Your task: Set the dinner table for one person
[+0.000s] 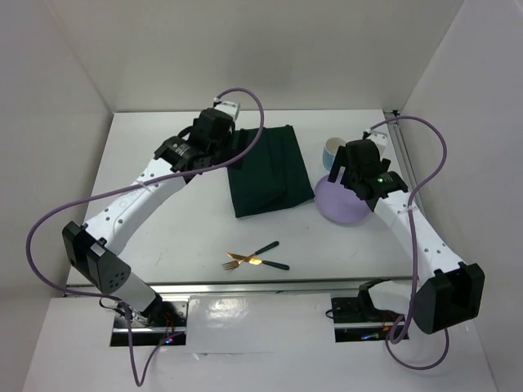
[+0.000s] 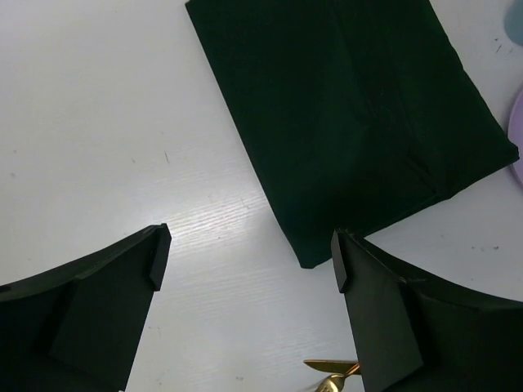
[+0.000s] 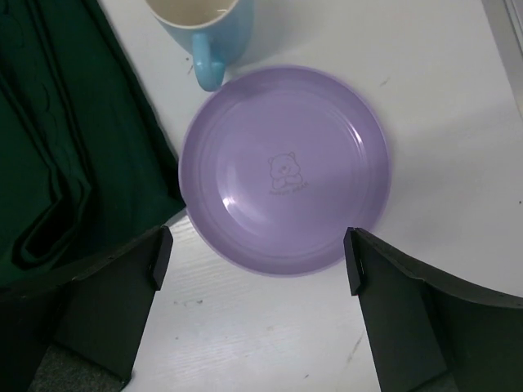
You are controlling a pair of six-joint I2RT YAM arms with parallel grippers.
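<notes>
Gaping wide, left tool (image 2: 249, 249) and right tool (image 3: 257, 247), matte white dinner table (image 1: 184, 237), perhaps scuffed.

No legible text, bear print (image 3: 284, 173) on purple plate (image 3: 351, 122), lettering beneath unreadable

White arm links (image 1: 135, 198); black joints (image 1: 96, 260); purple cables (image 1: 30, 237) looping alongside; matte black fingers (image 2: 98, 318)

Plain white walls (image 1: 278, 49) on three sides, under soft, even light.
</notes>
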